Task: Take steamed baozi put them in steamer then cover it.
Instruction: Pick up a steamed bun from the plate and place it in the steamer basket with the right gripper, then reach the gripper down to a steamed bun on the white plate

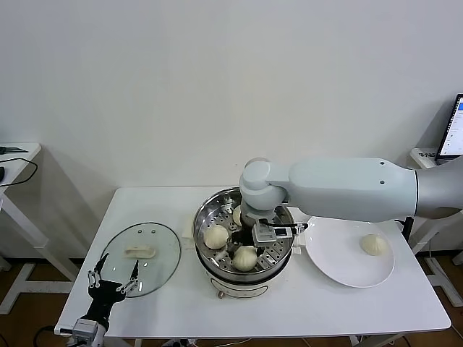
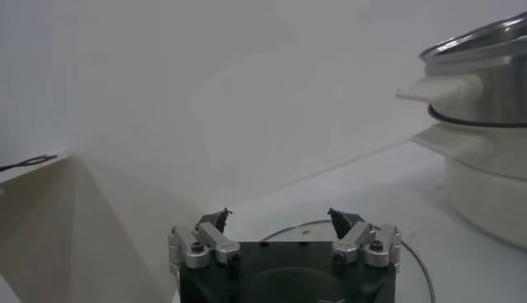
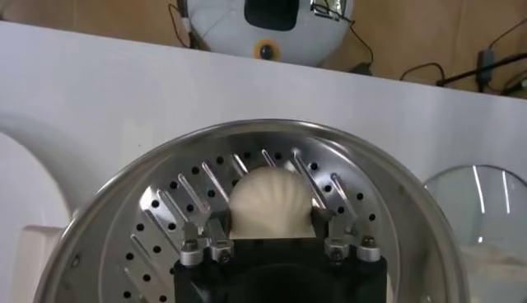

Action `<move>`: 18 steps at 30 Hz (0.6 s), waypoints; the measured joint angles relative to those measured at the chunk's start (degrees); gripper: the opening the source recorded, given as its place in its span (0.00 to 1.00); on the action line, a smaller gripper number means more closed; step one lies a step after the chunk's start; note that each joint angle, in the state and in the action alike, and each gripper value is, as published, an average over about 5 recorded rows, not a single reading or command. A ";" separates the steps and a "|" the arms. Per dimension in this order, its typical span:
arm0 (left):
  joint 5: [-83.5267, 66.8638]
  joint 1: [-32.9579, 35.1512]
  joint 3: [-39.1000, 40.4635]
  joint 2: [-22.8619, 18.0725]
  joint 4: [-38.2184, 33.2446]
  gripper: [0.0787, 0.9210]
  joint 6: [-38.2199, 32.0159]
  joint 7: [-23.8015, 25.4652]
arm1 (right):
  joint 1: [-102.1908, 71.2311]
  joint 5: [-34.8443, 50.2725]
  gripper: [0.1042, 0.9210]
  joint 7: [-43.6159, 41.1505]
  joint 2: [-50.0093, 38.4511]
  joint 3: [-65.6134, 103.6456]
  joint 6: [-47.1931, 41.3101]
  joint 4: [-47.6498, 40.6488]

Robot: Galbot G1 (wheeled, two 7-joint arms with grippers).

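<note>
Baozi (image 3: 270, 200), third into the steamer (image 1: 206, 249), sits between the right hand's (image 1: 263, 234) narrowed fingers; one waits on the plate (image 1: 329, 266); left hand (image 1: 113, 283) wide beside the cover (image 1: 155, 253).

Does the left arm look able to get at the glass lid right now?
Probably yes. The left tool, open, hovers at the near edge of the cover, which lies flat on the table with nothing between them.
</note>
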 measured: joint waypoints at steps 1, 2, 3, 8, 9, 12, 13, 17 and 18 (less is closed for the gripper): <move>0.01 0.03 0.01 0.00 0.00 0.88 0.00 0.00 | 0.11 0.18 0.87 -0.01 -0.22 0.20 -0.24 0.00; 0.02 0.06 0.03 0.00 0.00 0.88 0.00 0.00 | 0.27 0.43 0.88 -0.02 -0.49 0.40 -0.50 0.01; 0.03 0.09 0.06 0.00 0.00 0.88 0.00 0.00 | 0.50 0.76 0.88 -0.04 -0.82 0.60 -0.76 0.02; 0.09 0.26 0.31 -0.01 -0.36 0.88 0.00 -0.04 | 2.63 3.63 0.88 -0.66 -3.73 1.51 -2.33 -0.18; 0.12 0.31 0.38 -0.01 -0.46 0.88 0.00 -0.05 | 3.24 4.53 0.88 -0.95 -4.57 1.60 -2.72 -0.28; 0.26 0.49 0.60 0.01 -0.70 0.88 0.00 -0.10 | 5.24 8.05 0.88 -2.26 -7.75 1.71 -4.39 -0.76; 0.31 0.54 0.69 0.01 -0.78 0.88 0.00 -0.11 | 5.85 9.39 0.88 -2.81 -9.00 1.74 -5.18 -0.98; 0.56 0.71 1.17 -0.05 -1.20 0.88 -0.01 -0.19 | 7.27 13.98 0.88 -5.07 -14.44 1.80 -9.32 -2.12; 0.64 0.76 1.28 -0.06 -1.31 0.88 -0.01 -0.21 | 7.41 14.80 0.88 -5.56 -15.85 1.75 -10.53 -2.44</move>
